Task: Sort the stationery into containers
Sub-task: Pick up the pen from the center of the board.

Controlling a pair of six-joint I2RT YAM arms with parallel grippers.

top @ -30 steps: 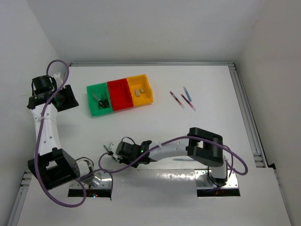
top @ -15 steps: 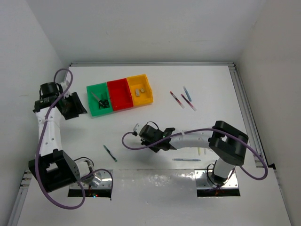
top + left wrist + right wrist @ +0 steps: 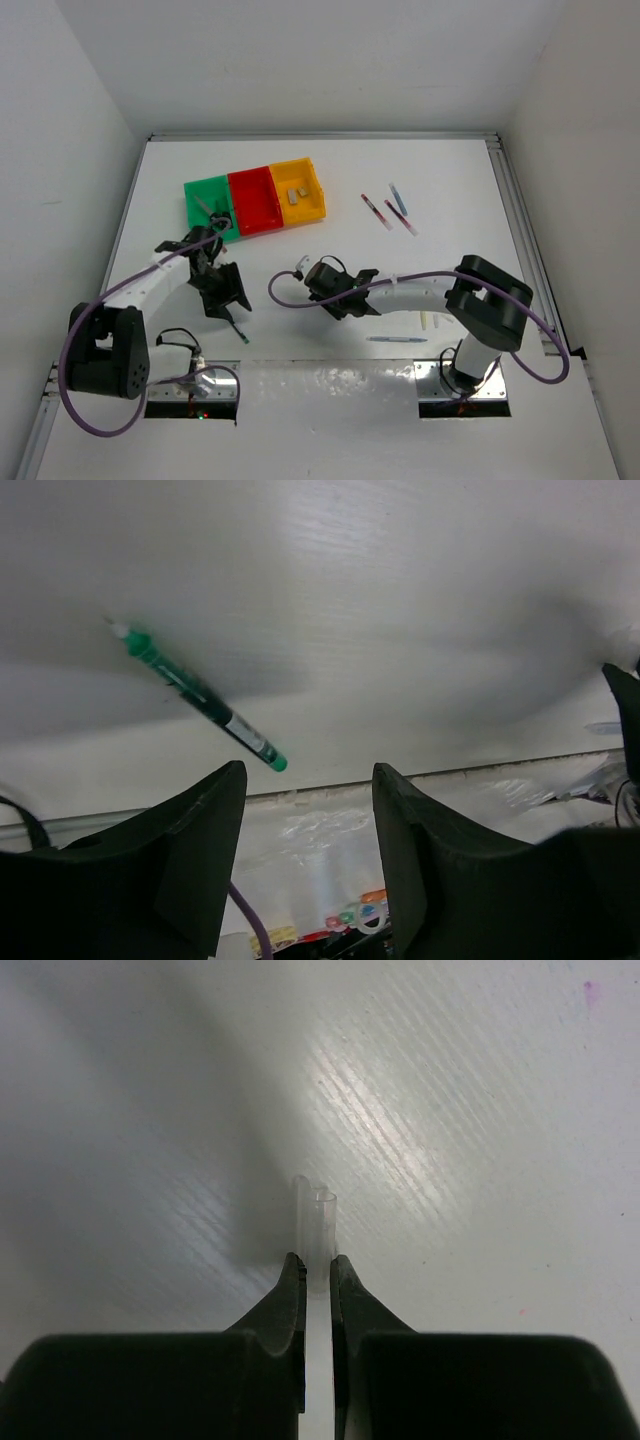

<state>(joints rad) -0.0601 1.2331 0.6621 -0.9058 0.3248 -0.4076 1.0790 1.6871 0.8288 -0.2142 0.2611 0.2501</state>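
Observation:
My right gripper (image 3: 299,268) is shut on a small clear tube-like cap (image 3: 321,1218), held just above the bare table in the middle. My left gripper (image 3: 225,291) is open and empty, hovering just above and beyond a dark teal pen (image 3: 235,326), which lies flat on the table. In the left wrist view that pen (image 3: 195,695) lies ahead of the open fingers (image 3: 205,820). The green bin (image 3: 197,232), red bin (image 3: 254,200) and yellow-orange bin (image 3: 310,205) stand in a row at the back left. Scissors (image 3: 220,215) lie in the green bin and eraser blocks (image 3: 297,192) in the yellow-orange one.
A red-white pen (image 3: 376,210), a blue pen (image 3: 398,198) and a dark red pen (image 3: 402,218) lie at the back right. Pale sticks (image 3: 428,322) and a bluish pen (image 3: 392,340) lie near the right arm's base. Purple cables trail from both arms.
The left arm has swung from the far left wall down to the teal pen. The right gripper pulled away from that pen with the clear cap and moved right, then stayed nearly still.

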